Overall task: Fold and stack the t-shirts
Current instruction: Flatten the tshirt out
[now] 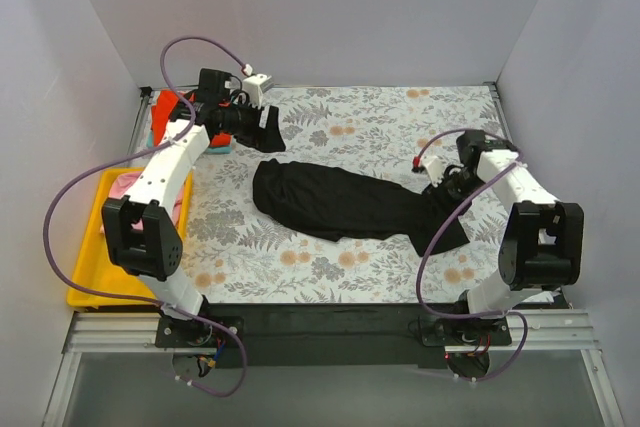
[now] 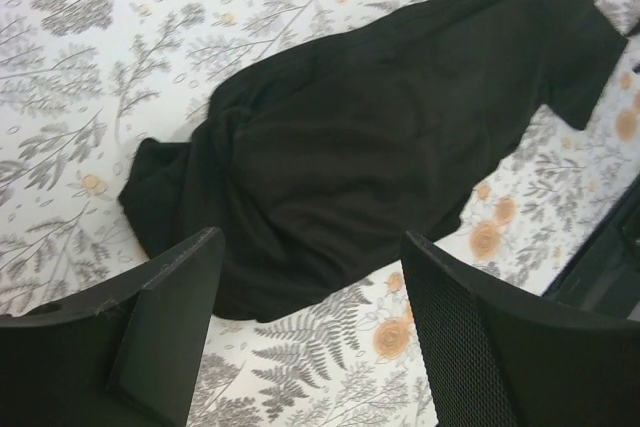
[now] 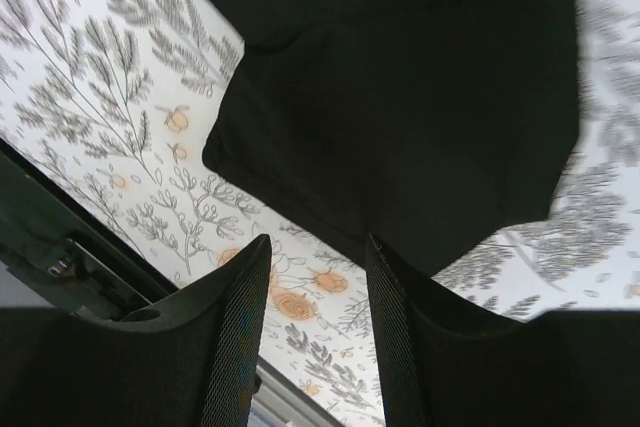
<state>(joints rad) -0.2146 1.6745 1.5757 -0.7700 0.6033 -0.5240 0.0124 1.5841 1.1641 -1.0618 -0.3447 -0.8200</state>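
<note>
The large black t-shirt (image 1: 345, 205) lies crumpled across the middle of the floral table cloth; it also shows in the left wrist view (image 2: 380, 137) and the right wrist view (image 3: 420, 97). My left gripper (image 1: 268, 135) is open and empty above the cloth, just behind the shirt's left end (image 2: 310, 282). My right gripper (image 1: 441, 185) is open and empty over the shirt's right end (image 3: 318, 252). A red-orange t-shirt (image 1: 170, 107) lies on a teal one (image 1: 222, 146) at the back left. A pink one (image 1: 124, 185) lies in the yellow tray.
The yellow tray (image 1: 88, 252) sits on the table cloth at the left. White walls close in the back and both sides. The table's dark front rail (image 3: 60, 257) is close to my right gripper. The floral cloth (image 1: 400, 117) covers the table.
</note>
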